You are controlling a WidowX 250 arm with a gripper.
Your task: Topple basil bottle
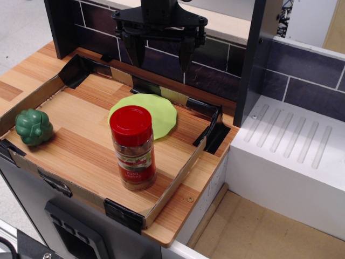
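The basil bottle (132, 148) stands upright near the front right of the wooden tray (81, 145). It is a clear jar with a wide red cap, a red-and-green label and brownish flakes inside. My gripper (160, 58) hangs at the back of the scene, above the tray's far edge and in front of the dark tiled wall. Its two black fingers (135, 51) point down, spread apart with nothing between them. The gripper is well behind and above the bottle, not touching it.
A flat lime-green disc (148, 113) lies on the tray behind the bottle. A green toy vegetable (33, 127) sits at the tray's left edge. Low cardboard walls with black tape rim the tray. A white ridged drainboard (291, 145) lies to the right.
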